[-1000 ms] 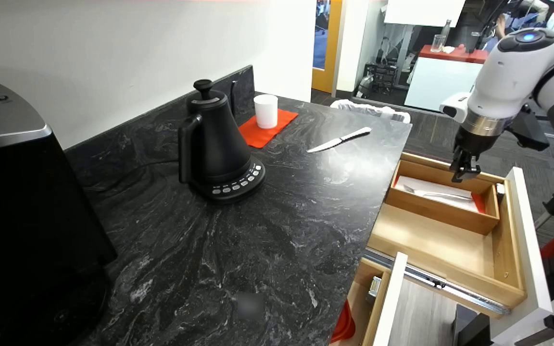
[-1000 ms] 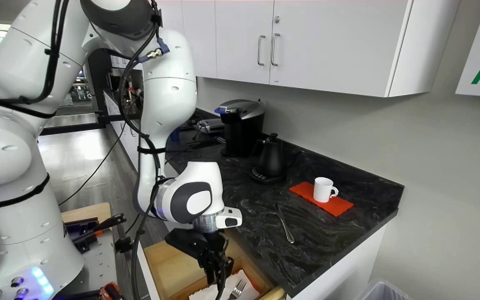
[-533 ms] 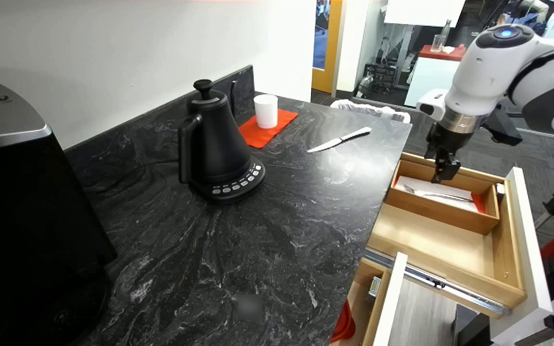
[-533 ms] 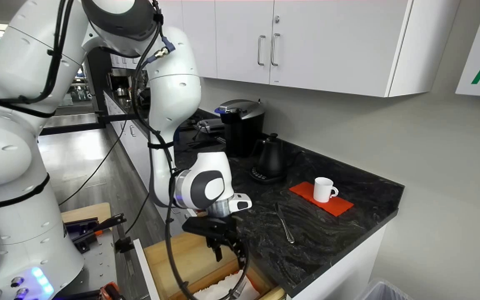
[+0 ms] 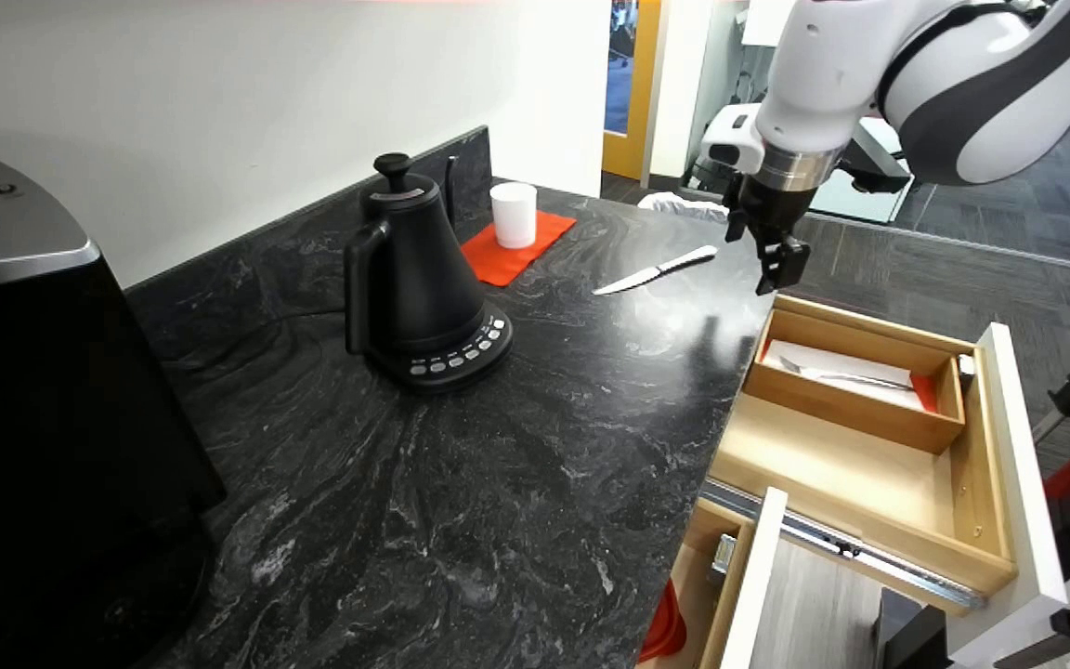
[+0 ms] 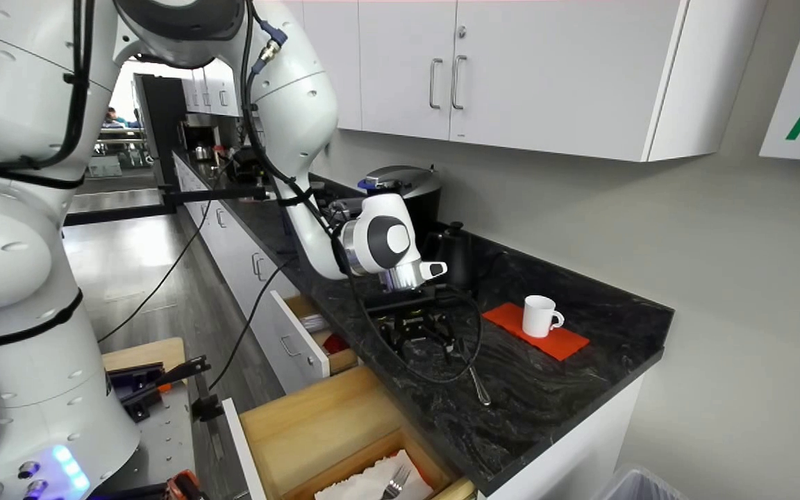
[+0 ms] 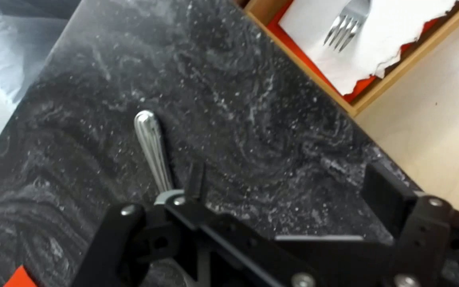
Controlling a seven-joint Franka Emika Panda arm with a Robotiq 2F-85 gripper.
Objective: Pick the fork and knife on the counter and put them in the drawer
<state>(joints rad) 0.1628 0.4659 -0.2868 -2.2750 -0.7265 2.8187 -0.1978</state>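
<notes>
In the wrist view the black two-fingered gripper [image 7: 291,191] gaped wide, holding nothing, over the black-grey speckled stone-look counter [image 7: 233,131]; the silver metal knife [image 7: 152,149] lay outside the gap, beyond the finger farther from the counter's drawer-side edge, its long axis roughly across the closing line, so a sidestep away from that edge seemed needed more than a turn. The silver metal fork [image 7: 349,23] already lay on white paper [image 7: 397,24] inside the light-wood box drawer [image 7: 444,131]. In an exterior view the knife [image 5: 656,271] slanted, handle near the counter's end edge, blade toward the matte-black gooseneck kettle [image 5: 428,279]. In an exterior view the gripper hid some of the blade, leaving the knife's handle [image 6: 480,389] in sight.
</notes>
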